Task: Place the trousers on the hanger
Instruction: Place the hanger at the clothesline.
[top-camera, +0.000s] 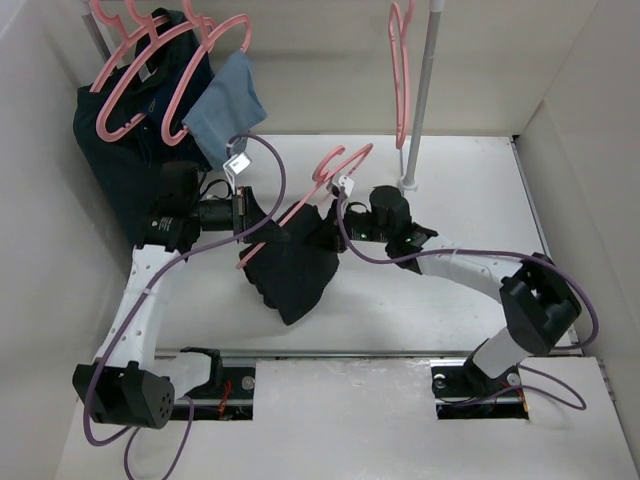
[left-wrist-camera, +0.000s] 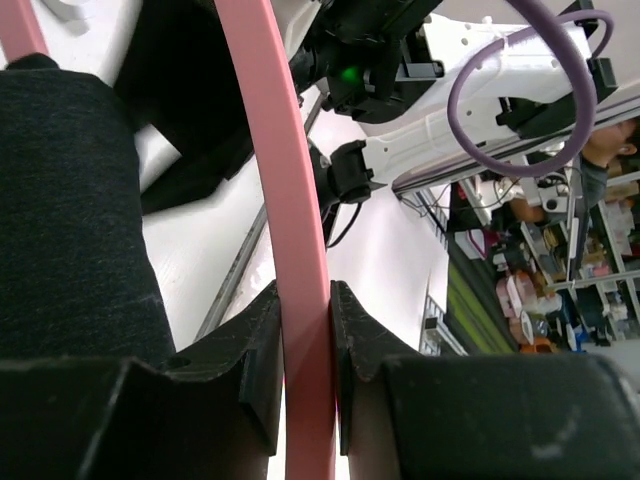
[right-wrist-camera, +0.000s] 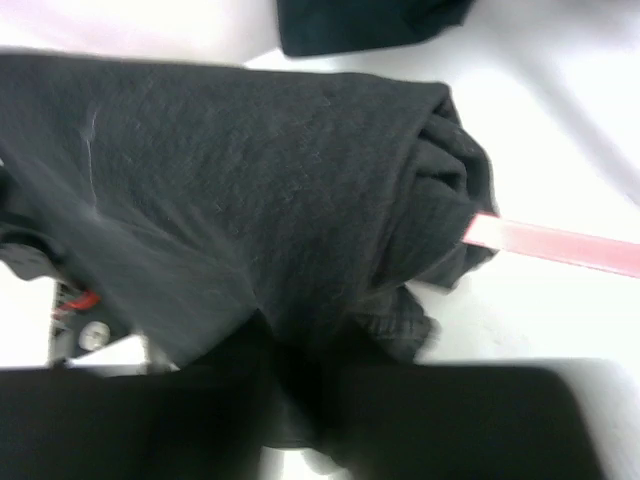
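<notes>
**STATUS: BOTH SIDES ENGAGED**

L gripper (left-wrist-camera: 305, 335): jaws closed tight on hanger (left-wrist-camera: 285, 170) bar. R gripper (top-camera: 338, 228): pinches trousers (top-camera: 295, 265) fabric betw. fingers. Position: trousers bunched over hanger bar, mid-table (top-camera: 400, 310), betw. both grippers. Lower end near tabletop; contact not discernible.

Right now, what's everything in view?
trousers: 1, black, draped over the hanger, table centre
hanger: 1, pink, under the trousers
spare hanger: 1, pink, on the pole, back right
loaded hangers: several, pink, back left
navy garment: 1, dark navy, on the loaded hangers
cloth: 1, light blue, on the loaded hangers
pole: 1, grey, back right
table: 1, white, under everything
left tool: 1, black, shut on the hanger
right tool: 1, black, pinching the trousers
</notes>
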